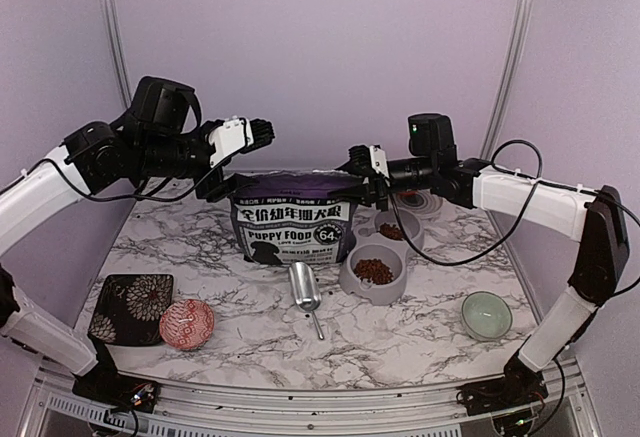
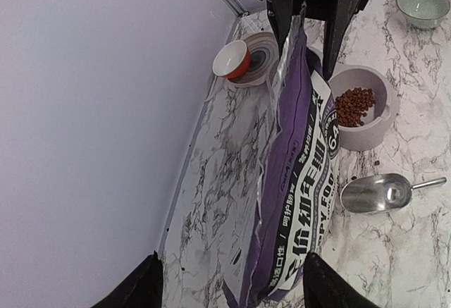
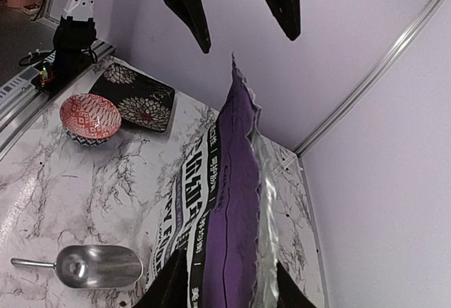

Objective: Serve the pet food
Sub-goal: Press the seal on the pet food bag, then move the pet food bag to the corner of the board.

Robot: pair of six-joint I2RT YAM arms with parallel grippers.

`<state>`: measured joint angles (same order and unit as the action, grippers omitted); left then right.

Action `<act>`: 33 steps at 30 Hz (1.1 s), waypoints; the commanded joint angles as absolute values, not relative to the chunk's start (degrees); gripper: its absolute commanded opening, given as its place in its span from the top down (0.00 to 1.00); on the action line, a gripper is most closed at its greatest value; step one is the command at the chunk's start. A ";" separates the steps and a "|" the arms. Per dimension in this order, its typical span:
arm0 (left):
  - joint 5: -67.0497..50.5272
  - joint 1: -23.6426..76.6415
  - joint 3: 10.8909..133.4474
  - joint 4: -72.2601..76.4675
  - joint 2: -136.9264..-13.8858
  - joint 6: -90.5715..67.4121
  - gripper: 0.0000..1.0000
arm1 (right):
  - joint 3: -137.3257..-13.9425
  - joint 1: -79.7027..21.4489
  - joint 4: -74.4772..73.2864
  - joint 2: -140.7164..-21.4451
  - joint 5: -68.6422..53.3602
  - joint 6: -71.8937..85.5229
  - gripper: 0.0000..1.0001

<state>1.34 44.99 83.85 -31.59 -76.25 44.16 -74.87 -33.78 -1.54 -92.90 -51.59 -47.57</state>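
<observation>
Near edge of the bench (image 1: pixel 420 342): red patterned bowl (image 1: pixel 187 323) at L, just beside a dark floral plate (image 1: pixel 131 307). A pale green bowl (image 1: pixel 486 315) sits at R, well apart from both.

Next back, approx. mid-bench, a metal scoop (image 1: pixel 305 287) lies flat w/ its handle toward the near edge. Just R of it is the grey double feeder (image 1: pixel 375 294). The pet food (image 1: pixel 373 270) is a heap in the feeder's nearer cup, w/ a 2nd heap in the farther cup. A few stray pellets lie on the bench betw. feeder & scoop.

Behind the scoop the purple bag (image 1: pixel 290 227) stands upright, its R end close by the feeder.

Left fingers (image 3: pixel 184 5) are spread wide, up in the air over the bag's L end, touching nothing. Right fingers (image 2: pixel 280 12) are spread too, one on each side of the bag's top R corner. In the R wrist view the bag fills most of the gap, so can't tell if the pads touch it; prob. not pinching.

Far R, by the back wall, a striped dish (image 2: pixel 262 54) w/ a small orange & white bowl (image 2: pixel 231 60) against it.
</observation>
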 commanded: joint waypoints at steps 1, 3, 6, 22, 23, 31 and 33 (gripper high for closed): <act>-4.51 45.17 88.20 -32.60 -82.65 42.78 0.32 | -75.84 -33.66 -0.84 -92.30 -52.94 -47.50 0.63; -5.79 45.18 90.20 -32.69 -85.22 42.79 0.33 | -75.57 -33.68 -0.73 -91.94 -52.72 -47.50 0.58; -8.52 45.18 93.55 -34.07 -88.61 42.96 0.36 | -75.07 -33.66 -0.20 -91.23 -51.74 -47.54 0.53; -11.27 45.26 99.74 -35.00 -96.28 42.77 0.80 | -72.88 -33.66 1.77 -88.97 -49.87 -47.37 0.46; -11.25 45.26 99.75 -34.99 -96.52 42.70 0.81 | -72.86 -33.66 1.83 -88.90 -49.84 -47.22 0.46; -10.15 45.35 100.69 -35.06 -97.36 42.69 1.00 | -71.79 -33.67 2.85 -87.75 -49.12 -46.56 0.42; -8.50 45.35 101.21 -35.07 -97.56 40.38 1.00 | -70.79 -33.67 3.90 -87.04 -48.32 -45.94 0.35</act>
<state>-10.41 45.15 98.91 -34.15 -96.55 42.65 -71.99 -33.78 1.58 -89.58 -49.65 -47.53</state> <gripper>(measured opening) 0.011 0.610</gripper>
